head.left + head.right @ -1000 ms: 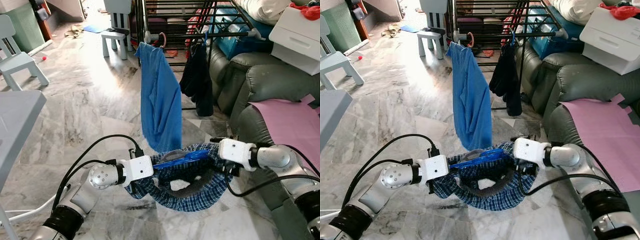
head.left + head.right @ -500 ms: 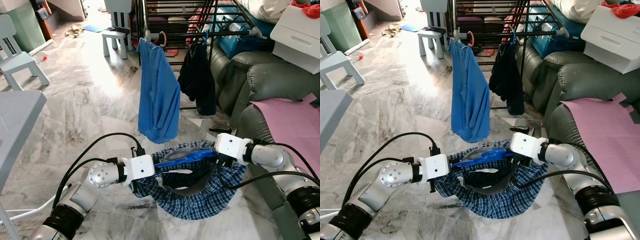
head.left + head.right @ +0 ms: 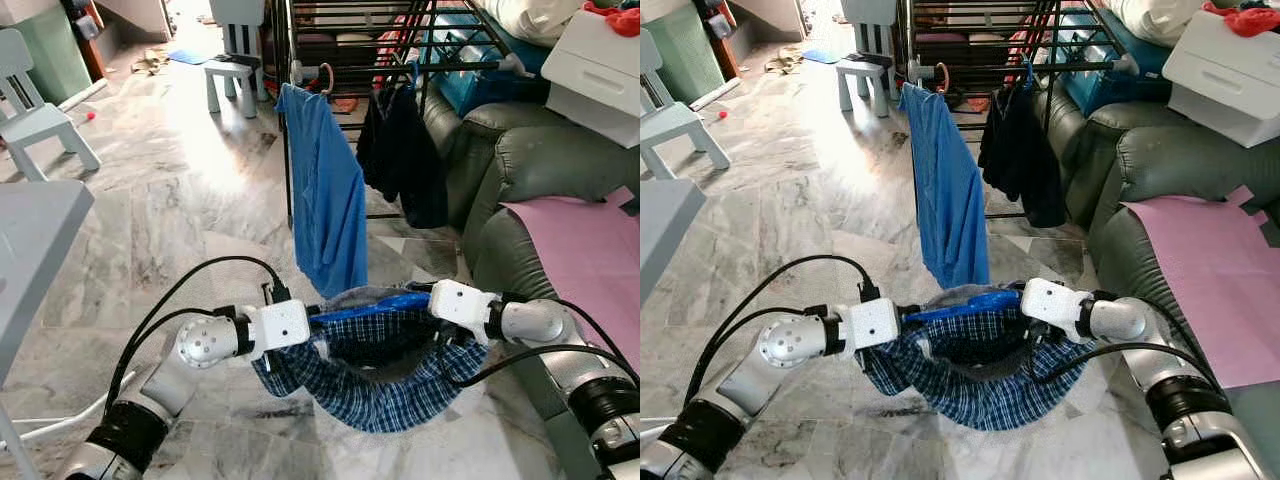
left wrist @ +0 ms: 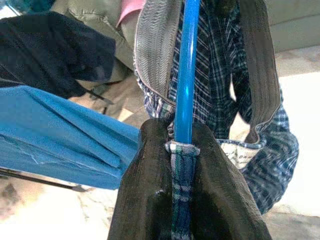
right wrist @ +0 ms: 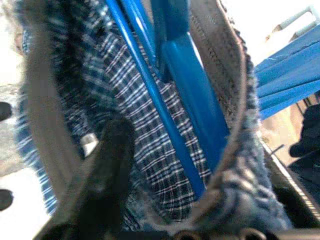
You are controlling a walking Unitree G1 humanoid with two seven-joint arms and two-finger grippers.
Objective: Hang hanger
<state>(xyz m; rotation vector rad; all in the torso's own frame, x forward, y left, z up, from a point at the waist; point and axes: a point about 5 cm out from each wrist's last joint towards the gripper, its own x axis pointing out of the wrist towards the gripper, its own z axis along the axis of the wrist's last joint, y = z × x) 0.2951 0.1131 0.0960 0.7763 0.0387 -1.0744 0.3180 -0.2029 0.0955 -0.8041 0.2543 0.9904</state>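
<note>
A blue hanger (image 3: 368, 306) is held level between the two grippers, low over the marble floor (image 3: 170, 215) and in front of the black drying rack (image 3: 370, 40). A pair of blue checked shorts (image 3: 380, 365) is carried on the hanger, its grey waistband (image 3: 975, 368) sagging open below the bar.

The left gripper (image 4: 183, 150) is found at the end of the hanger farther from the sofa (image 3: 520, 170). In the left wrist view its two black fingers (image 4: 145, 190) are seen pressed together on the blue bar, with a fold of checked cloth pinched between them. The right gripper (image 3: 442, 330) is found at the end nearer the sofa, buried in the shorts. In the right wrist view one black finger (image 5: 107, 175) is seen inside the waistband and the other is wrapped in checked cloth beside the thick blue part of the hanger; whether the fingers are clamped on the hanger cannot be told.

On the near rail of the drying rack, a blue shirt (image 3: 325, 195) is hung from a pink hook (image 3: 325, 75), its lower hem reaching down just behind the held hanger. A dark garment (image 3: 405, 150) is hung beside it on the same rail, on the sofa side. A pink sheet (image 3: 590, 260) is spread over the sofa seat, and a white box (image 3: 595, 70) is set on the sofa's back. Away from the rack, on the side opposite the sofa, a pale blue child's chair (image 3: 35, 105) is noted, and a second child's chair stands just beside the rack's far corner.
</note>
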